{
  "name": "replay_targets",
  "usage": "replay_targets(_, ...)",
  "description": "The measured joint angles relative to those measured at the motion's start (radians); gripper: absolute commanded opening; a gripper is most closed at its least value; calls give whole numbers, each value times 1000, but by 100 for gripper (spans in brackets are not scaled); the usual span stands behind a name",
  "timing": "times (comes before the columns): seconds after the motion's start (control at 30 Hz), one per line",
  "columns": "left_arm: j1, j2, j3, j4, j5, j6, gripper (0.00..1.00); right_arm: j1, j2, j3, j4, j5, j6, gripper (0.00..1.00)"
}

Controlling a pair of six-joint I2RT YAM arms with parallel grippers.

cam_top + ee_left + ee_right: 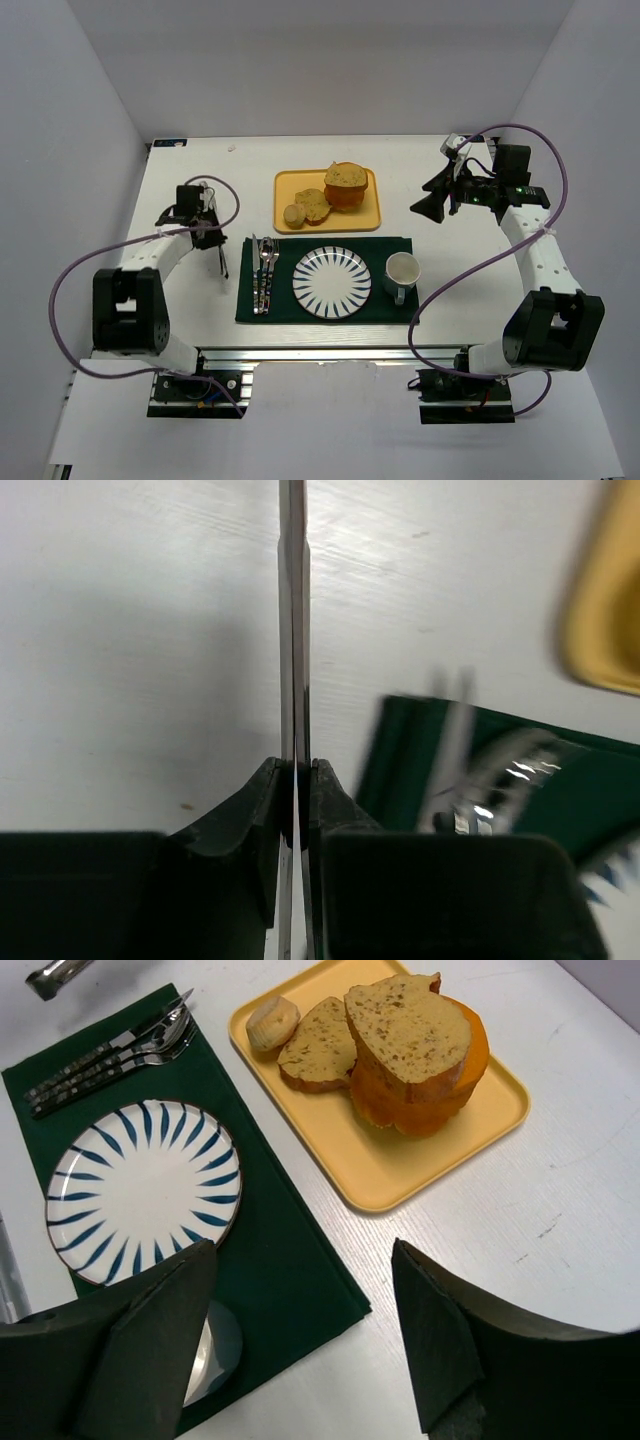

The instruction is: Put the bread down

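The bread (294, 214) is a small round golden-tan slice at the left end of the yellow tray (365, 215). It also shows in the right wrist view (272, 1021). The blue-striped white plate (332, 282) lies bare on a dark green mat (395, 305), near the tray. My left gripper (205, 232) is left of the mat and shut on thin metal tongs (292, 630), whose two strips run out between the jaws (297, 765). My right gripper (432, 205) is open and empty, raised to the right of the tray (400, 1170), its jaws wide apart (305, 1250).
A larger green-speckled slice (313, 204) and a tall orange-crusted loaf chunk (347, 185) share the tray. Cutlery (262, 272) lies on the mat's left side. A white mug (402, 272) stands to the right of the plate. White walls enclose the table.
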Motion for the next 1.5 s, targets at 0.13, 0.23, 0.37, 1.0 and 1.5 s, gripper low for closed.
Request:
replay_targets(0.13, -5, -152, 41, -33, 159, -31, 36, 0, -2, 0, -2, -8, 1, 59)
replay_targets(0.23, -9, -229, 53, -35, 274, -56, 46, 0, -2, 0, -8, -22, 7, 60)
replay_targets(0.37, -30, -253, 53, -56, 391, -90, 51, 0, -2, -2, -14, -35, 12, 65)
replay_targets(1.0, -237, -141, 191, -161, 335, -118, 58, 0, -20, -26, -22, -54, 26, 69)
replay_targets(1.5, -251, -46, 243, -207, 260, -87, 61, 0, -24, -30, -26, -59, 26, 72)
